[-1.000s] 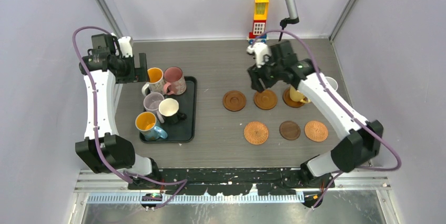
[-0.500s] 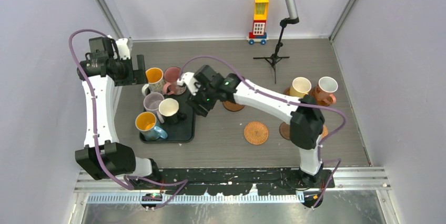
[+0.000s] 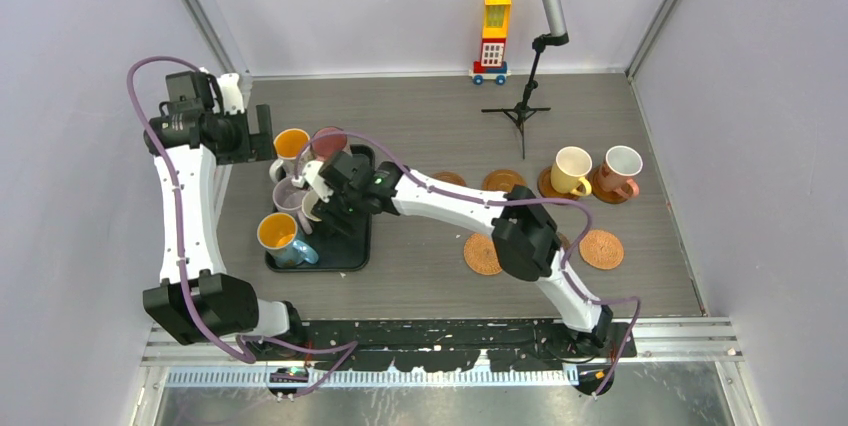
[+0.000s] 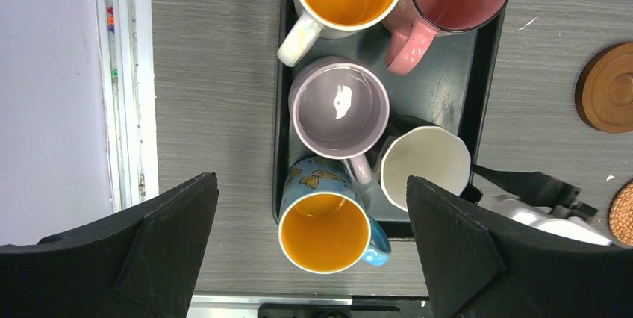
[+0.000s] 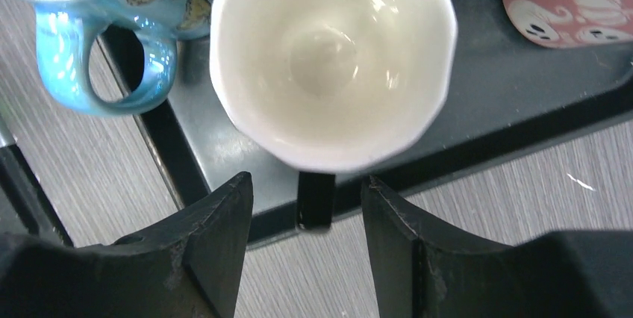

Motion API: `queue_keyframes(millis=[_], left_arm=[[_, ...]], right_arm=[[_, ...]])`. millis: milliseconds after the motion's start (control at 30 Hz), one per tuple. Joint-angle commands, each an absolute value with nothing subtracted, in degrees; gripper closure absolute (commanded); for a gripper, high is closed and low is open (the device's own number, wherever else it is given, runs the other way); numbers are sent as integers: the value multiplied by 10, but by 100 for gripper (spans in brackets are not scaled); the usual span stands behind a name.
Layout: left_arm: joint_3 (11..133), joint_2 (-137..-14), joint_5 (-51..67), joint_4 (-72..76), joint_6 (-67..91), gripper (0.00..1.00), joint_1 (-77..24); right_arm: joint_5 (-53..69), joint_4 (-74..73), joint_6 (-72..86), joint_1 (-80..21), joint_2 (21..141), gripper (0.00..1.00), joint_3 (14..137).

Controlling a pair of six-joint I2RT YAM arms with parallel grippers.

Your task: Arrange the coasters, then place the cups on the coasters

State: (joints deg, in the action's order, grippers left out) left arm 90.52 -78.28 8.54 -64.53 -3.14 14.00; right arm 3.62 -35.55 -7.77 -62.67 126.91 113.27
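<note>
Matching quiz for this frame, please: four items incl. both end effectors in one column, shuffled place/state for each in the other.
Column A
1. yellow mug
2. blue mug
3. left end effector
4. right end effector

Column B
a. wide open, holding nothing
b. on a coaster at the table's right side
c. at the near end of the black tray
d. open, fingers either side of the black mug handle

Pairs: 1-b, 2-c, 3-a, 4-d

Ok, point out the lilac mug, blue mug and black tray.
lilac mug [image 4: 340, 109], left wrist view, inside bottom.
blue mug [image 4: 325, 233], left wrist view, orange interior.
black tray [image 4: 445, 94], left wrist view, bare floor.
</note>
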Motion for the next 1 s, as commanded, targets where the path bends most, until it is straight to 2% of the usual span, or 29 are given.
queue_keyframes(millis=[0,267,600,967], left_arm=[[903,-756,77,-634,-26,0,146],[900,-749,74,-635,-27,0,147],[890,-746,77,-633,-23,0,147],[891,-738,101,-637,-29,0,147]], right_arm=[[2,-340,-74,-638,1291,41,1177],[-26,-328,-76,-643,1316,56,1175],[-32,-323,-70,-643,1276,99,1163],[-11,-209,-30,-630,1113,100,1022]])
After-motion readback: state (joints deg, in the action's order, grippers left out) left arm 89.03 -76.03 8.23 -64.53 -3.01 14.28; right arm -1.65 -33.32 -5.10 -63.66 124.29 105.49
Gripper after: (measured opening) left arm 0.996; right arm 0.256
